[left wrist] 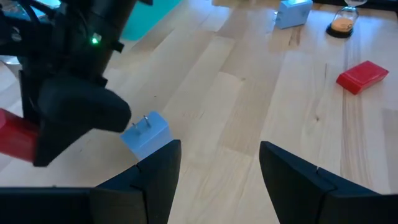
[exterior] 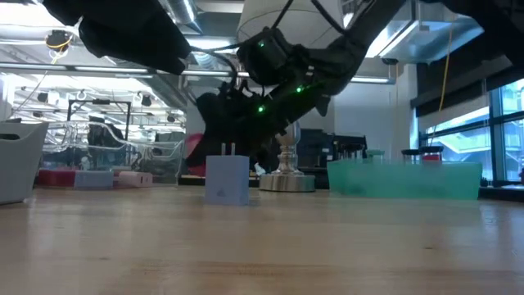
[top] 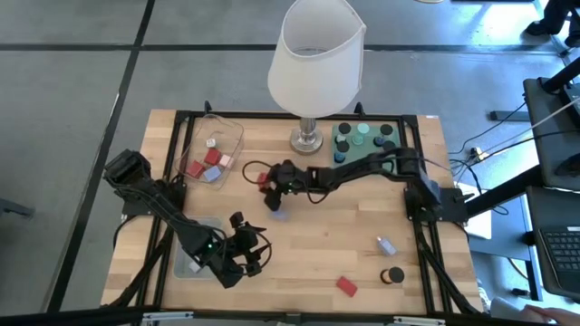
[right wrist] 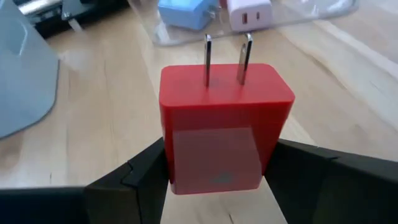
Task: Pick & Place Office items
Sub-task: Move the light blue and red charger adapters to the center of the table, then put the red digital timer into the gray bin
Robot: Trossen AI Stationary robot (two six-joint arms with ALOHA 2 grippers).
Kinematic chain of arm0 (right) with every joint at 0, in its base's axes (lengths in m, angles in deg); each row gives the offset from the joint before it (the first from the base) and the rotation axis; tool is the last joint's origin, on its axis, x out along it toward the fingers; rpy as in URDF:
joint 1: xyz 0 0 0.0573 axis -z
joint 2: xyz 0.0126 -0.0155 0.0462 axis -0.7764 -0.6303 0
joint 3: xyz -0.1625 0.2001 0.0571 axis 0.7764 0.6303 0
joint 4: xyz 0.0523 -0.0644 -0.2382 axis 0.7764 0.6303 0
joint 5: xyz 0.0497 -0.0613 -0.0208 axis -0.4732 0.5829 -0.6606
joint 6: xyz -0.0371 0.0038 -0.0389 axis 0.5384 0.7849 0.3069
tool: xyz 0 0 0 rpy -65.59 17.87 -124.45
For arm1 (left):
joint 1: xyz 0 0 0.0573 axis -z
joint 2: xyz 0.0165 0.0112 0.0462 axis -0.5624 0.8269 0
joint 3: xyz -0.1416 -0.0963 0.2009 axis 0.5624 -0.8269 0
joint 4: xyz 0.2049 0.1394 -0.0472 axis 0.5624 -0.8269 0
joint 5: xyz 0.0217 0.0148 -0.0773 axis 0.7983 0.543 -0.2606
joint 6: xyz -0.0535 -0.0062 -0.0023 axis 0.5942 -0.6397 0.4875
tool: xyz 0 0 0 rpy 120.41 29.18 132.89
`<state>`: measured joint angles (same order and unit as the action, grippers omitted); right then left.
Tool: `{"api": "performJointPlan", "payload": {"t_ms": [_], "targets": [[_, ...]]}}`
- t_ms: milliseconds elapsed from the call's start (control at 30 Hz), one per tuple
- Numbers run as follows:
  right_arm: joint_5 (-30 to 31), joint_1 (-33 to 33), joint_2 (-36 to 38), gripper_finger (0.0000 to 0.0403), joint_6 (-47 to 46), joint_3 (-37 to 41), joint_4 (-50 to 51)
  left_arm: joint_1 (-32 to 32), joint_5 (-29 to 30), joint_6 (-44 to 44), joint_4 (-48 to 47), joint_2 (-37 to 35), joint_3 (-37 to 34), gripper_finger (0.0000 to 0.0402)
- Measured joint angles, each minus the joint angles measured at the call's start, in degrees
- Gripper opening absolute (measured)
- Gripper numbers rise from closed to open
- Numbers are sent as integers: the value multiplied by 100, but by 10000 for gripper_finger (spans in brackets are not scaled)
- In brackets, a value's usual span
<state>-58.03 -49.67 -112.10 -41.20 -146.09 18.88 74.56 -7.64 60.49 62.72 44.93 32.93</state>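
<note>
Red plug-in charger block [right wrist: 224, 124] sits clamped between the two dark fingers of the right gripper [top: 269, 186], its two metal prongs pointing away from the wrist; the fingers press on both of its sides, closed only as far as the block's width. In the high view this gripper hangs over the middle of the table, between the clear tray [top: 216, 152] and the lamp [top: 313, 68] base. Just beside it, on the wood, stands a lavender-blue charger block [top: 279, 214], prongs up, untouched. The tray holds more red, pink and blue blocks. The left gripper [top: 254, 258] hovers nearer the front edge, its fingers parted with nothing between them, the lavender-blue block lying ahead of them. Another red block [top: 346, 286], a pale block [top: 386, 244] and a small hourglass [top: 392, 274] lie apart at the front right. A green rack [top: 362, 140] behind carries capped vials.
</note>
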Motion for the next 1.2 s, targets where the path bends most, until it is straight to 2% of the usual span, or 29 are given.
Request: {"api": "performJointPlan", "payload": {"t_ms": [500, 867, 1033, 1200], "targets": [[17, -1, -495, 228, 154, -11, -654, 9, 59, -18, 0, 0, 2, 214], [32, -3, -511, 318, 154, -22, -774, 9, 59, -20, -4, 0, 2, 214], [31, 15, -211, 339, 145, -46, -678, 9, 45, -17, -4, 0, 2, 214], [31, 41, 538, 338, 348, -60, 262, 13, -83, -2, -2, 0, 4, 214]]}}
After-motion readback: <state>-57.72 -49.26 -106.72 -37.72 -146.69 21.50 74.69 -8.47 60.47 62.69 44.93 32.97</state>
